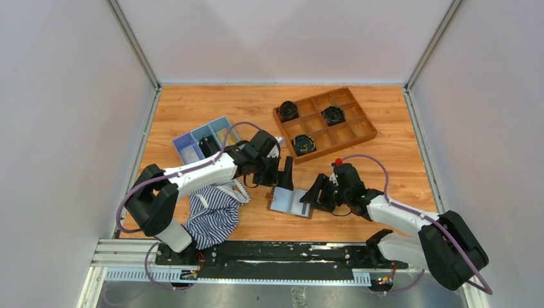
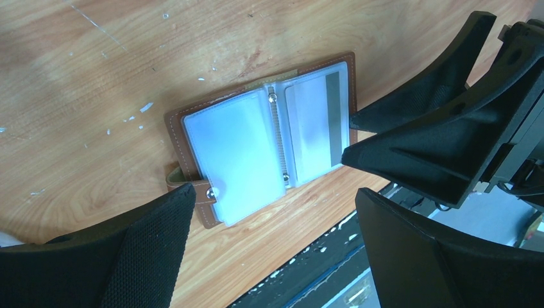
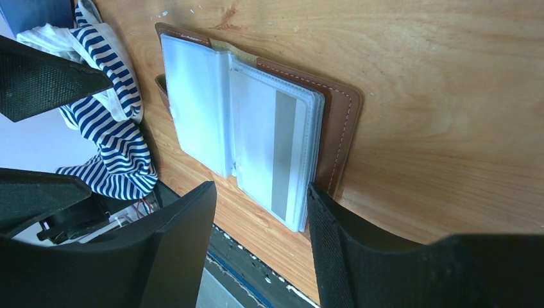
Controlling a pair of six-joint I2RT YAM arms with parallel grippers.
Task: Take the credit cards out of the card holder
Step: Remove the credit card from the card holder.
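Note:
The card holder (image 1: pixel 290 201) lies open and flat on the wood near the table's front edge, brown cover down and pale glossy sleeves up (image 2: pixel 256 147) (image 3: pixel 250 138). A credit card (image 2: pixel 314 128) with a grey stripe shows through its right-hand sleeve (image 3: pixel 282 154). My left gripper (image 1: pixel 277 176) hovers open over the holder's far-left side (image 2: pixel 274 192), nothing between its fingers. My right gripper (image 1: pixel 313 194) stands open at the holder's right edge (image 3: pixel 262 187). One of its fingers (image 3: pixel 359 256) is against the cover's right border. Both its fingers point at that side (image 2: pixel 348 136).
A blue-and-white striped cloth (image 1: pixel 215 212) lies left of the holder. A light-blue compartment tray (image 1: pixel 205 141) sits behind the left arm. A brown wooden grid tray (image 1: pixel 324 122) holds three black coils at the back right. The black front rail (image 1: pixel 282 253) runs just below the holder.

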